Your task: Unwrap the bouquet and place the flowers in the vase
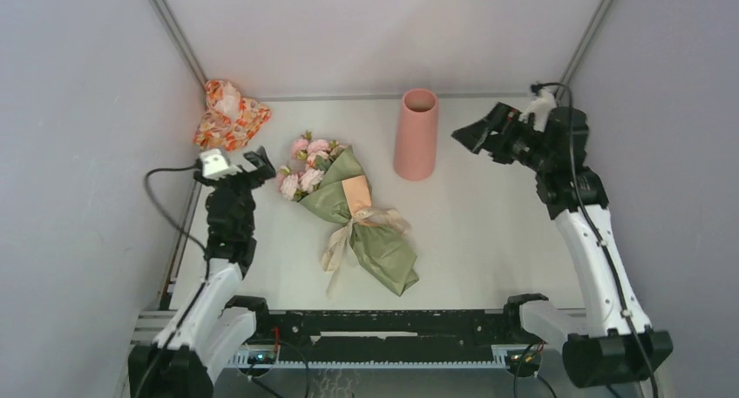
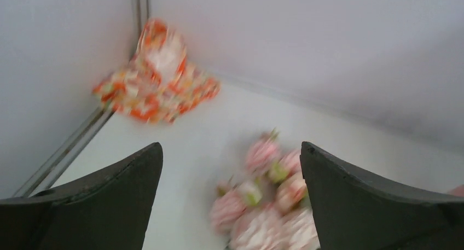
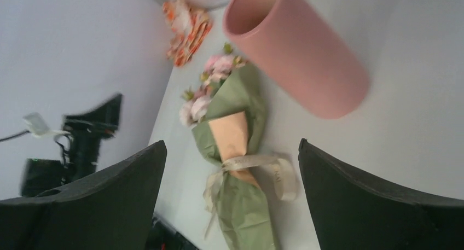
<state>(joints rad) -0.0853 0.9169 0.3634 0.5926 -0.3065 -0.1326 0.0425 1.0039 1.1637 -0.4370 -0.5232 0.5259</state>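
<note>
Lying just beside the left tool (image 1: 254, 165), the bouquet (image 1: 353, 213).

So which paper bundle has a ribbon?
The green bouquet mid-table, tied with a cream ribbon; the orange patterned bundle in the corner shows none.

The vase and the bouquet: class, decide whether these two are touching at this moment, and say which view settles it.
Apart. The top external view shows a strip of bare table between the vase and the bouquet.
</note>
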